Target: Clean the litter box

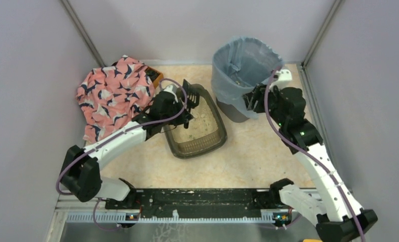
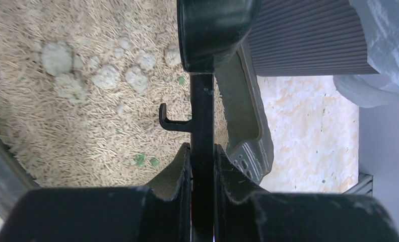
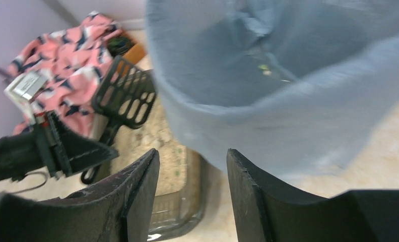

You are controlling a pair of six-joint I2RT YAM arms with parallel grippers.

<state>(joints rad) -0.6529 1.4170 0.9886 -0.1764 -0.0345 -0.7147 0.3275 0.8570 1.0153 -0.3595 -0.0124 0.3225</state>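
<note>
My left gripper clenches the scoop above the litter box (mid-table, touching the bin), ready to sift. My right gripper gapes empty at the bin, likely to take the scoop from my left.

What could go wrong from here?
The left gripper pinches only the thin handle of the scoop, so a loaded scoop could twist and spill onto the table between the litter box and bin. The right gripper, jaws apart beside the loose liner, could snag it or nudge the bin.
</note>
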